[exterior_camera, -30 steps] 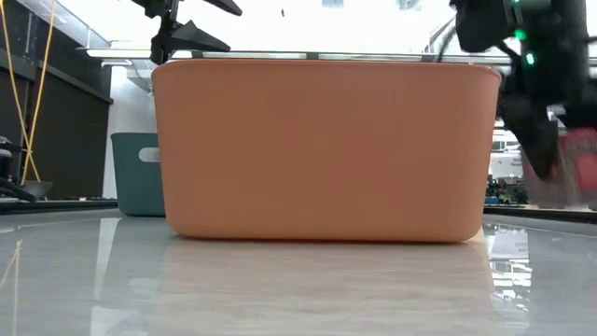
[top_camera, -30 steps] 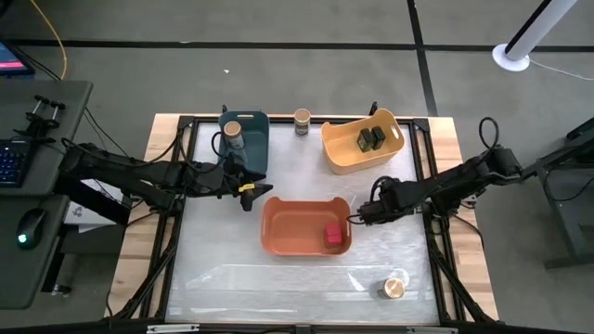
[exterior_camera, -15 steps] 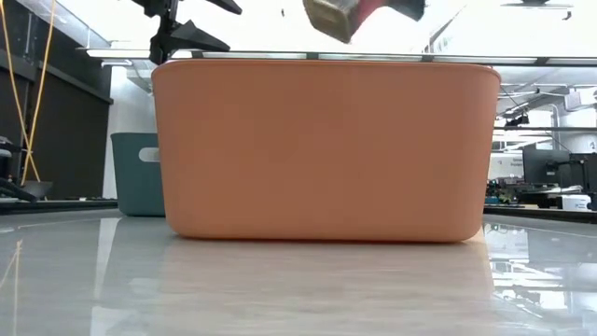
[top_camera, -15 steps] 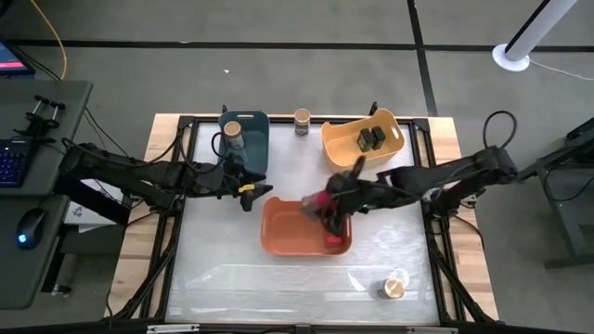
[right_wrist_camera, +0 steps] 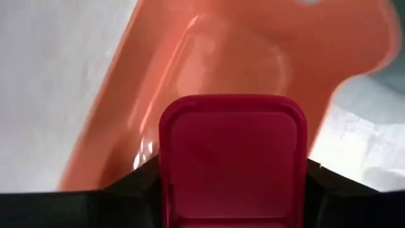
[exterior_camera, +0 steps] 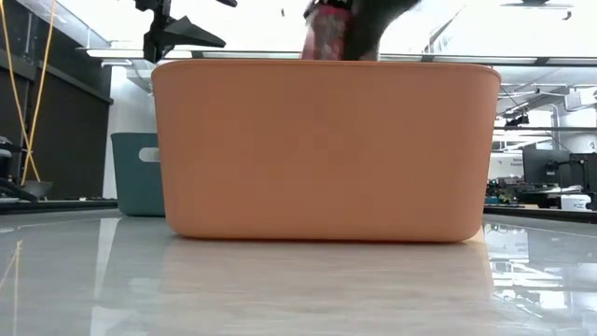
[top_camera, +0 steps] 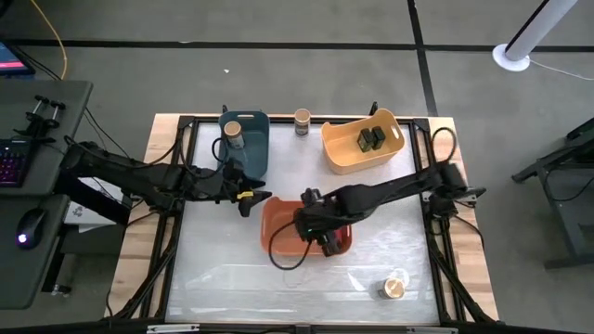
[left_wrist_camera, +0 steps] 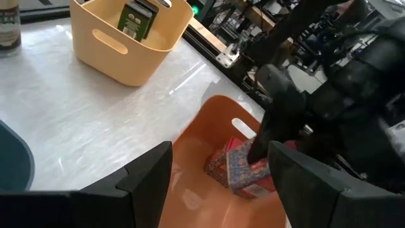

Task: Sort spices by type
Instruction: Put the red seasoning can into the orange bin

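My right gripper [top_camera: 314, 234] reaches from the table's right over the orange bin [top_camera: 278, 243] and is shut on a red square tin [left_wrist_camera: 237, 168]. That tin's red lid [right_wrist_camera: 232, 149] fills the right wrist view. A second red tin [top_camera: 336, 241] lies in the bin's near right corner, mostly hidden by the arm. My left gripper [top_camera: 252, 197] hovers open just past the bin's far left corner. One tan-lidded jar [top_camera: 233, 130] stands in the blue bin, one [top_camera: 302, 119] stands on the table, and one [top_camera: 396, 286] stands toward its near right corner. Two dark containers [top_camera: 371, 139] sit in the yellow bin. My right gripper pinches the red tin between its two fingers [right_wrist_camera: 130, 183], one on each of two opposite sides just below the lid [right_wrist_camera: 190, 190]. It comes slanting down from the table's right. The tin hangs tilted inside the orange bin, its top [exterior_camera: 326, 33] above the rim; its lower end is hidden.
The blue bin [top_camera: 255, 148] stands at the far left and the yellow bin [top_camera: 339, 158] at the far right of the orange one. Open table lies along the near edge, apart from the standing jar. My two arms are close together, the right one over the orange bin and the left one just past its far left corner.
My right gripper, shut on the red tin, has swung from beside the orange bin's right end toward the table's left, risen and passed over the rim. The tin has travelled with it. My left gripper has stayed nearly where it was.
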